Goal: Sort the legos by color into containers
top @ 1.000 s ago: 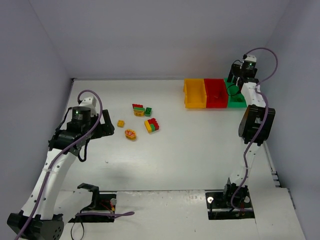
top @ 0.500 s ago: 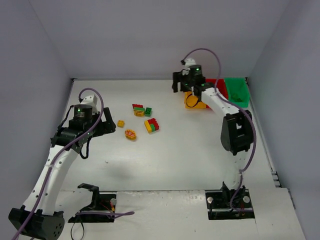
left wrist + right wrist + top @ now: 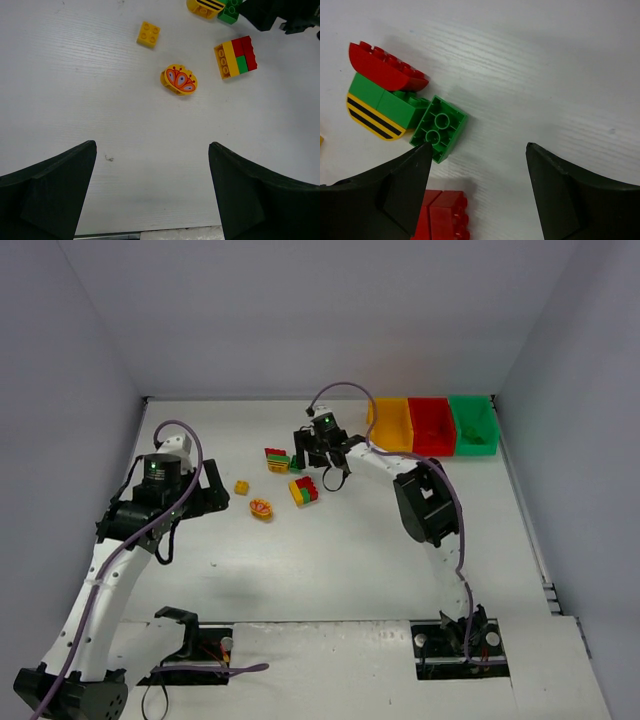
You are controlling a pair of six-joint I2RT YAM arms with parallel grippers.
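Several legos lie left of the table's middle: a small yellow brick (image 3: 241, 486) (image 3: 148, 34), a rounded yellow piece with an orange pattern (image 3: 261, 508) (image 3: 180, 80), a yellow-red-green stack (image 3: 303, 490) (image 3: 236, 57), a red-green-striped stack (image 3: 277, 459) (image 3: 382, 95), and a green brick (image 3: 296, 463) (image 3: 439, 129) lying studs-down. My right gripper (image 3: 318, 462) (image 3: 479, 147) hovers open over bare table, its left fingertip beside the green brick and a red brick (image 3: 445, 215) below it. My left gripper (image 3: 212, 492) (image 3: 152, 150) is open and empty, left of the legos. The yellow (image 3: 392, 426), red (image 3: 432, 426) and green (image 3: 474, 426) containers stand at the back right.
The right arm (image 3: 425, 500) stretches across the table's middle from its base at the near right. White walls close the table on the left, back and right. The three bins sit side by side against the back right corner.
The right arm has swung from over the green bin at the far right, past the yellow bin, to the legos. The left arm has barely moved.
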